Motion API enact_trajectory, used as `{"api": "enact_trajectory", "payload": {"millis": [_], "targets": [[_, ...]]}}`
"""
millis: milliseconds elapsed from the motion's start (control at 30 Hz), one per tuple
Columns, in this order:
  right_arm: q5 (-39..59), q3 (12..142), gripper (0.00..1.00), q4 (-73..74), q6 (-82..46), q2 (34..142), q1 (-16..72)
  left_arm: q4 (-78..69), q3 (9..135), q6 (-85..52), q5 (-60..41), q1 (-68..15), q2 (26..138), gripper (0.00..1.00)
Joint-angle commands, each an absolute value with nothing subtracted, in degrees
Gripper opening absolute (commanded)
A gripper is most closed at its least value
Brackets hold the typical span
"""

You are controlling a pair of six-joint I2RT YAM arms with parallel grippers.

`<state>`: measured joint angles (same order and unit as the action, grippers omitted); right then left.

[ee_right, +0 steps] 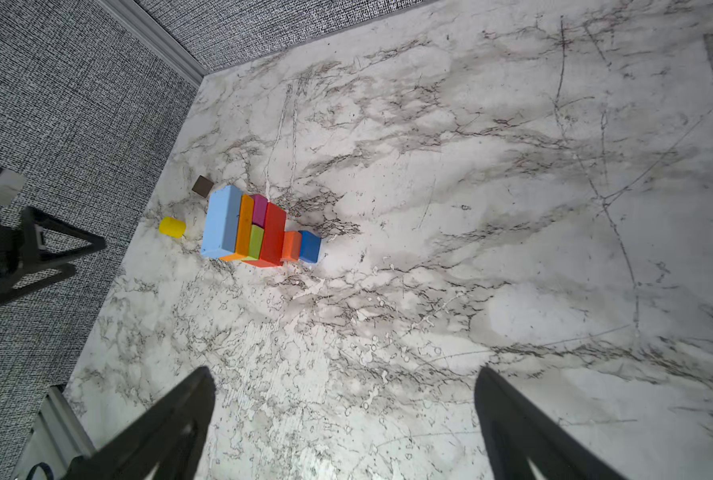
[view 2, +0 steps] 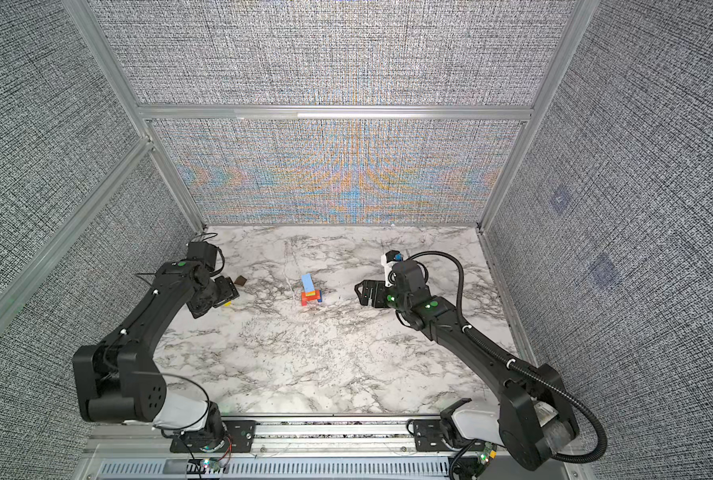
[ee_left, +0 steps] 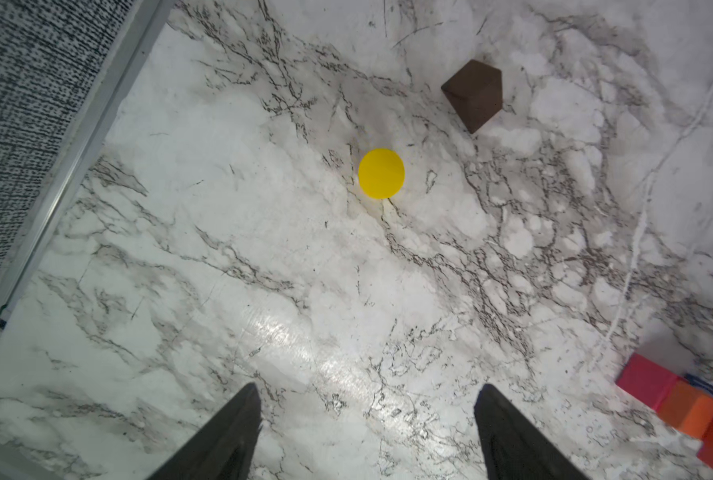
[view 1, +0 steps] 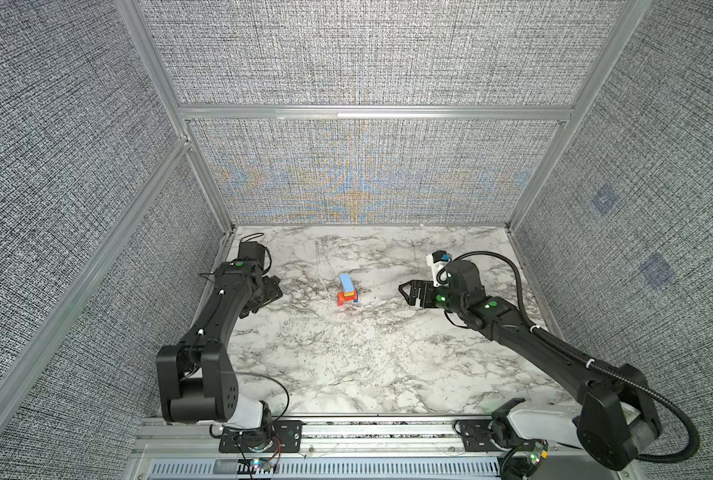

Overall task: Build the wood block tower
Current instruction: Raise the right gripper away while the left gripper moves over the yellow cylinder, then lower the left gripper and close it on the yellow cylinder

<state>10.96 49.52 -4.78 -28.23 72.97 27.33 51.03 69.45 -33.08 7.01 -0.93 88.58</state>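
Note:
The tower [view 1: 347,291] stands mid-table in both top views, with a light blue brick [view 1: 346,282] on top. In the right wrist view the tower [ee_right: 255,228] shows red, orange, lime, magenta and blue blocks under the light blue one. A brown block [ee_left: 475,93] and a yellow cylinder [ee_left: 381,173] lie loose on the marble, left of the tower. My left gripper [ee_left: 367,388] hangs open and empty over them; the brown block [view 2: 241,281] peeks out beside it. Right of the tower and apart from it, my right gripper [ee_right: 344,374] is open and empty.
The marble table [view 1: 346,365] is boxed in by grey fabric walls on aluminium rails. The left wall rail [ee_left: 76,137] runs close to my left gripper. The tower's base corner [ee_left: 687,409] shows at the edge of the left wrist view.

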Motion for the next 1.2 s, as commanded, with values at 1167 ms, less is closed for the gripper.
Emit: {"api": "enact_trajectory", "payload": {"millis": [1167], "targets": [[21.12,49.84,0.99,3.96,-33.90,79.20,26.75,42.46,83.20,-30.26,10.38,3.30,116.68,0.62]]}}
